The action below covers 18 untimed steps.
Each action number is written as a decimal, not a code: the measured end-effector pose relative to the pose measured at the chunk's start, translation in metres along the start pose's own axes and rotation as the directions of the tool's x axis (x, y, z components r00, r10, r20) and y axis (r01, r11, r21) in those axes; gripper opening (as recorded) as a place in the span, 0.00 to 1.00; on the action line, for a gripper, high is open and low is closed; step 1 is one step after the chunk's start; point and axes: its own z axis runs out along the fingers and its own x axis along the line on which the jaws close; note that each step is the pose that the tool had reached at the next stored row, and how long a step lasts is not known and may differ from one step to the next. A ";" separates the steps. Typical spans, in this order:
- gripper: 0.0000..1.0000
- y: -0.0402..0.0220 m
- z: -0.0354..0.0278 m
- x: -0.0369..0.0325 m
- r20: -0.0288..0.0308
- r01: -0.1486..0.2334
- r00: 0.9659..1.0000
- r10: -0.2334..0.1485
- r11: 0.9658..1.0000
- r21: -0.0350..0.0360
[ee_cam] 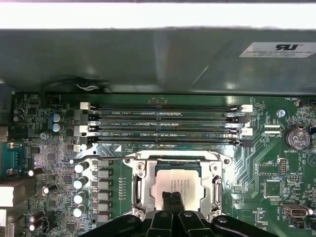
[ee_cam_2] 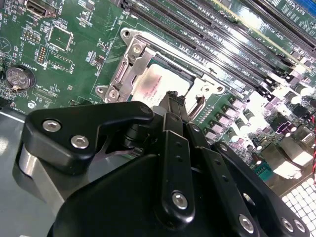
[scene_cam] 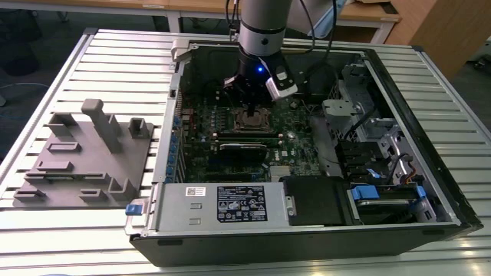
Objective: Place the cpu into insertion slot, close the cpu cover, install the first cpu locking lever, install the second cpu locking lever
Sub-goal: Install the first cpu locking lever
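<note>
Green circuit board (scene_cam: 295, 141) in the exterior view, with the hand (scene_cam: 252, 108) low over the insertion slot (scene_cam: 252, 122). Second wrist view: fingertips together, empty, at the seated cpu (ee_cam_2: 157, 84). First wrist view: the cpu cover (ee_cam: 139, 183) seems flat around it. Any push should be square and gentle, I'd judge.
</note>
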 end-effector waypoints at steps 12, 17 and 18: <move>0.11 0.0002 -0.0104 0.0001 0.000 0.000 1.000 0.000 1.000 0.000; 0.11 0.0002 -0.0105 0.0001 0.000 0.000 1.000 0.000 1.000 -0.001; 0.11 0.0001 -0.0107 0.0001 0.000 0.000 1.000 0.000 1.000 -0.001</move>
